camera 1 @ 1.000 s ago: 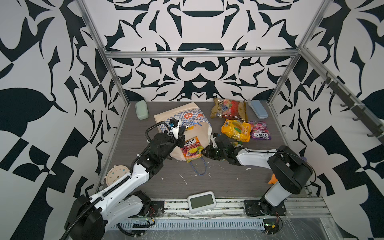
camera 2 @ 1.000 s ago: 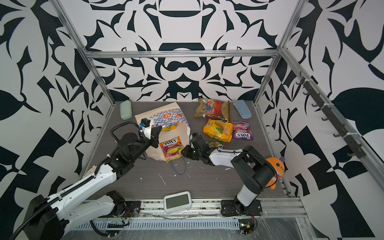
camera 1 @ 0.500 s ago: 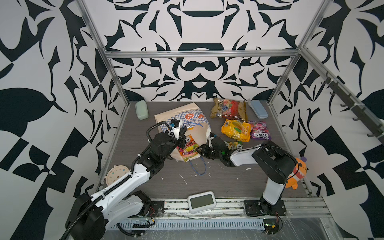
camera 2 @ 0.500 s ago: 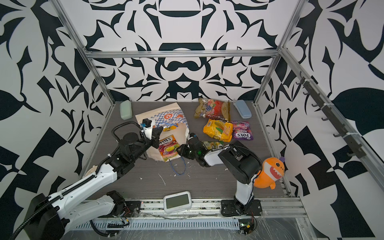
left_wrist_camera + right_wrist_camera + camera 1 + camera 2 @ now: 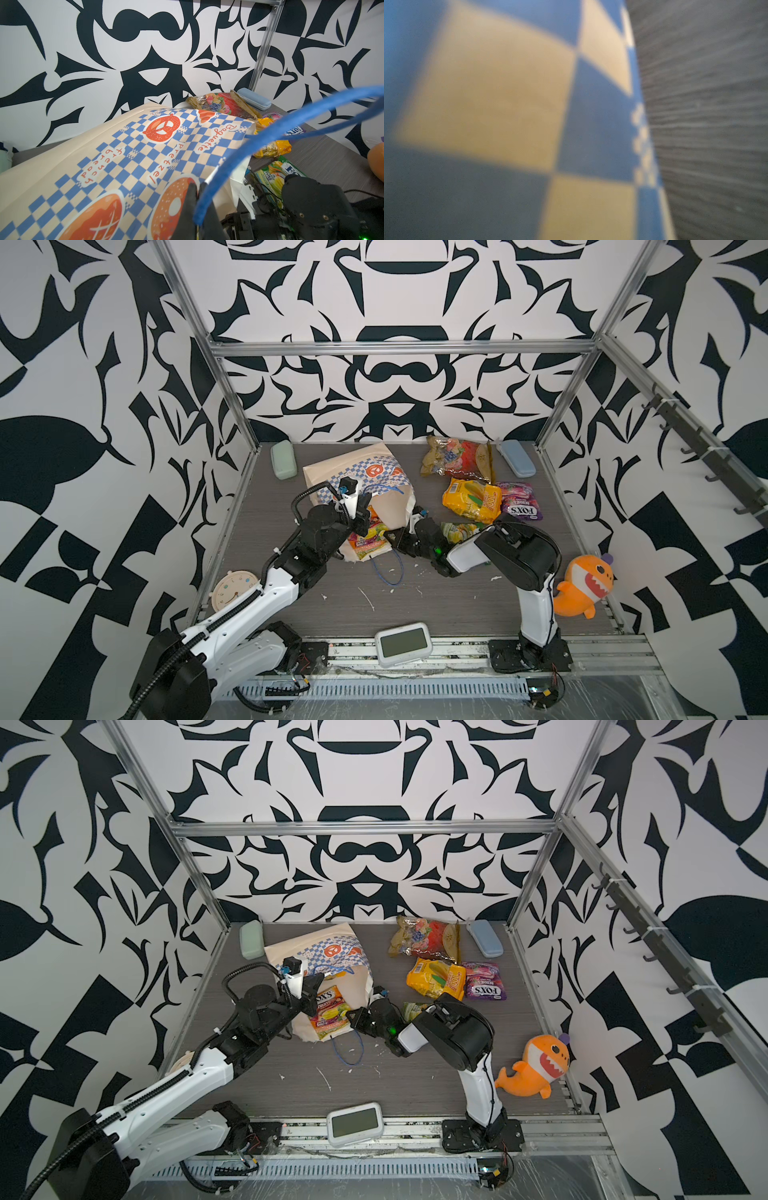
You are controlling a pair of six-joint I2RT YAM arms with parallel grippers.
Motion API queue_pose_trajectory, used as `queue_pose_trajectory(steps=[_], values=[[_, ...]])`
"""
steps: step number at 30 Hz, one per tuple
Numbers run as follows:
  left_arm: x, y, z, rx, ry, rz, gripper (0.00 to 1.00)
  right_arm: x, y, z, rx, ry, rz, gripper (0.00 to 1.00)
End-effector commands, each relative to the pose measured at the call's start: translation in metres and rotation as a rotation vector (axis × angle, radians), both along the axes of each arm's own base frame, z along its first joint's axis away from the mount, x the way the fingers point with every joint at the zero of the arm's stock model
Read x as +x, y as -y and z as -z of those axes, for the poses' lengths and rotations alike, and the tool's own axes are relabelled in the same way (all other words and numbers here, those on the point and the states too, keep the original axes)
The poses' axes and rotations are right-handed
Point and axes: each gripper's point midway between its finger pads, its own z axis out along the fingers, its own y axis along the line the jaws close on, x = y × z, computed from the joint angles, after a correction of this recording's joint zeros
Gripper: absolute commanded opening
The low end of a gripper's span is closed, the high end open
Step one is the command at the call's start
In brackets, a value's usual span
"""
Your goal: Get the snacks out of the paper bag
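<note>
Logging both top views first. The tall tan paper bag with a blue-white checkered band lies on its side on the grey wood-grain table. It is creased, and its white-lined mouth faces the near edge. A glossy orange-pink FOX'S packet lies in that mouth on the lower panel. My left gripper is pressed together on the bag's upper rim. My right gripper sits at the mouth's lower lip, just beside the packet, jaws pressed together. Whether it pinches paper or plastic I cannot tell.

Out on the table are a crinkled red-gold fruit-print bag, a puffy yellow-orange bag and a purple FOX'S packet. A green packet lies partly under the right arm. An orange plush shark sits near the table's right edge.

Left wrist view: black fingers clamp the rim where the fuzzy blue cord handle is anchored.

Right wrist view: blurred blue and tan checks and table grain only.

Against one second ago: the right arm has folded in toward the bag, uncovering the shark. The left grip is unchanged.
</note>
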Motion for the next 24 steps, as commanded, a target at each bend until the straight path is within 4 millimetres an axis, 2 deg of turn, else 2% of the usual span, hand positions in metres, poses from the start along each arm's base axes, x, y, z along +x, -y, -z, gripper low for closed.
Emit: queue_pose_trajectory(steps=[1,7,13,18,24], values=[[-0.006,0.001,-0.015,-0.049,0.03,0.021,0.0,0.014,0.0,-0.03,0.055,0.092,0.06,0.03],[-0.007,-0.003,-0.012,-0.045,0.028,0.007,0.0,0.007,-0.007,-0.074,0.136,0.173,0.004,0.0],[-0.004,-0.011,-0.008,-0.025,0.03,-0.039,0.0,-0.017,0.005,-0.109,0.112,0.209,-0.062,0.0],[-0.002,-0.015,-0.006,-0.007,0.034,-0.062,0.0,-0.04,0.026,-0.138,0.02,0.235,-0.116,0.0],[0.001,-0.018,-0.01,-0.005,0.048,-0.086,0.0,-0.06,0.049,-0.192,0.001,0.277,-0.228,0.0]])
